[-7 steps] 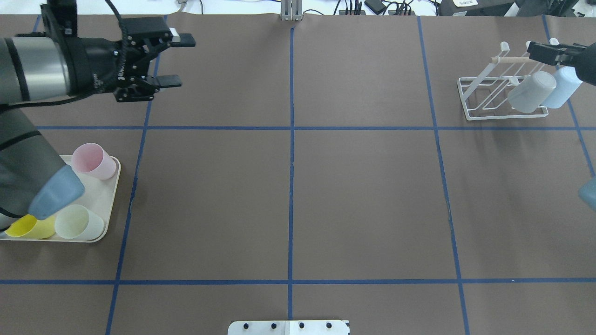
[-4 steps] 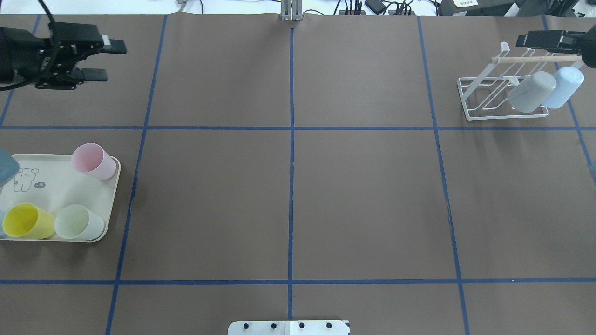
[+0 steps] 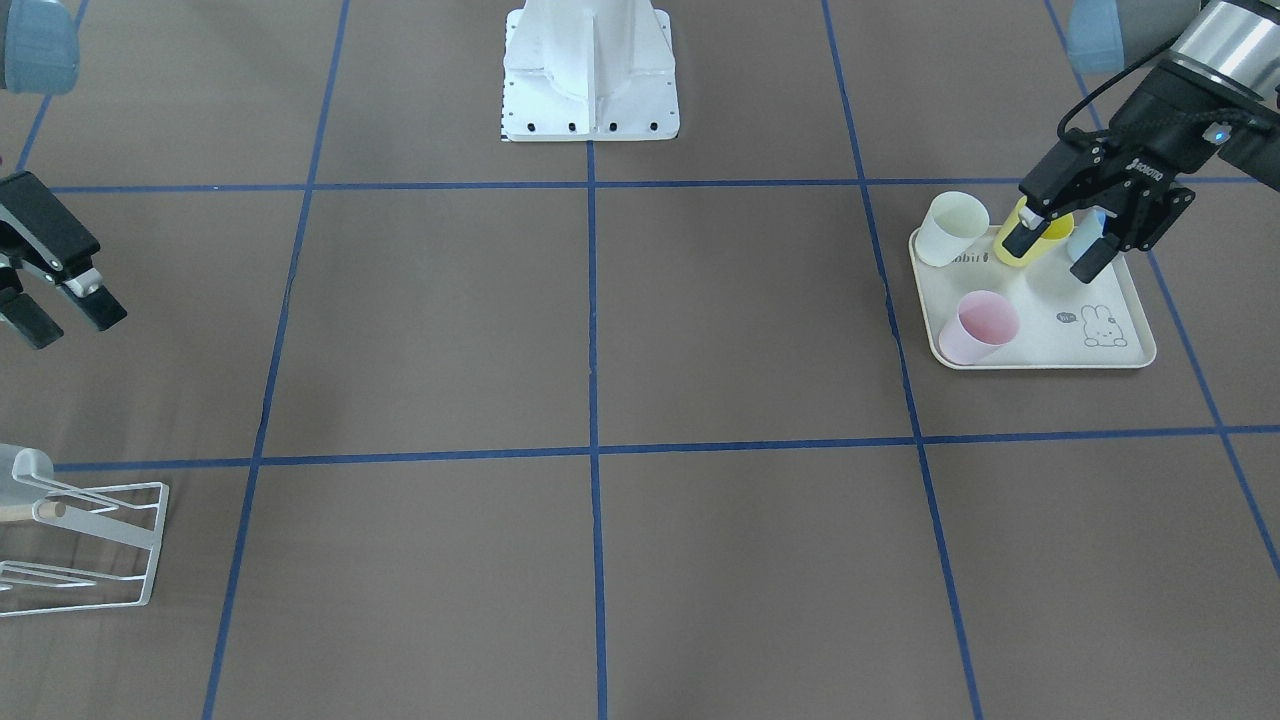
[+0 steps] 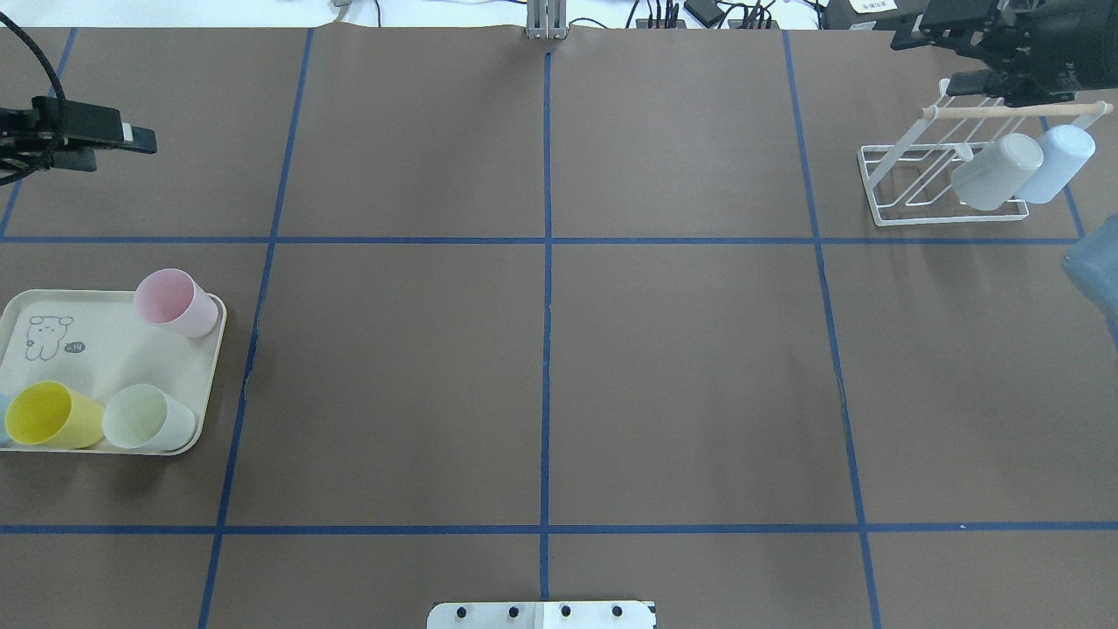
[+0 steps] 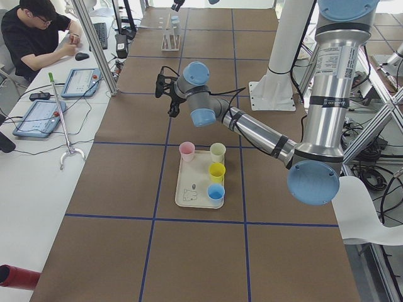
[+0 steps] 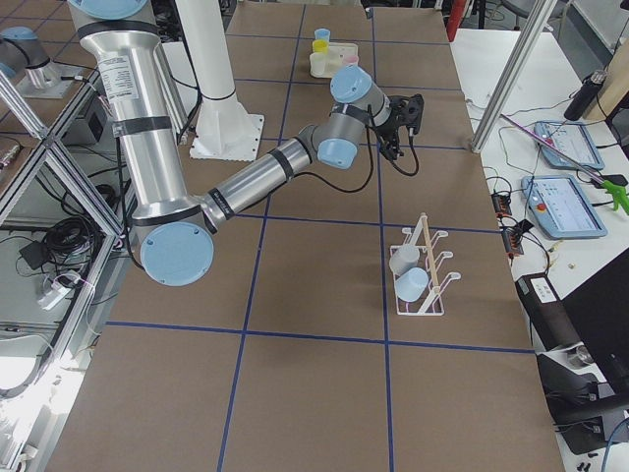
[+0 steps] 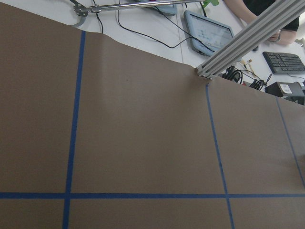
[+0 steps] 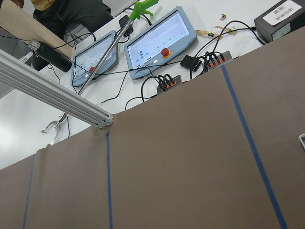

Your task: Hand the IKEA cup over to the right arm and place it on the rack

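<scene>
Neither gripper holds a cup. My left gripper [image 4: 125,150] is open and empty at the far left, raised; in the front view it [image 3: 1050,260] hangs over the back of the cream tray [image 4: 105,349]. On the tray lie a pink cup [image 4: 175,301], a yellow cup [image 4: 48,415], a pale green cup [image 4: 147,417] and a blue cup [image 5: 216,192]. My right gripper [image 4: 924,63] is open and empty, beyond the white wire rack [image 4: 908,210]. The rack holds a grey cup [image 4: 996,172] and a light blue cup [image 4: 1057,163].
Brown paper with blue tape lines covers the table [image 4: 541,349]. The robot's white base plate [image 3: 590,100] stands at the near middle edge. An aluminium post [image 4: 546,22], cables and operator tablets [image 6: 560,147] sit past the far edge.
My left gripper has pulled back to the left, off the tray side of the overhead view. My right gripper has moved from over the rack's rod toward the far edge. Both stay open.
</scene>
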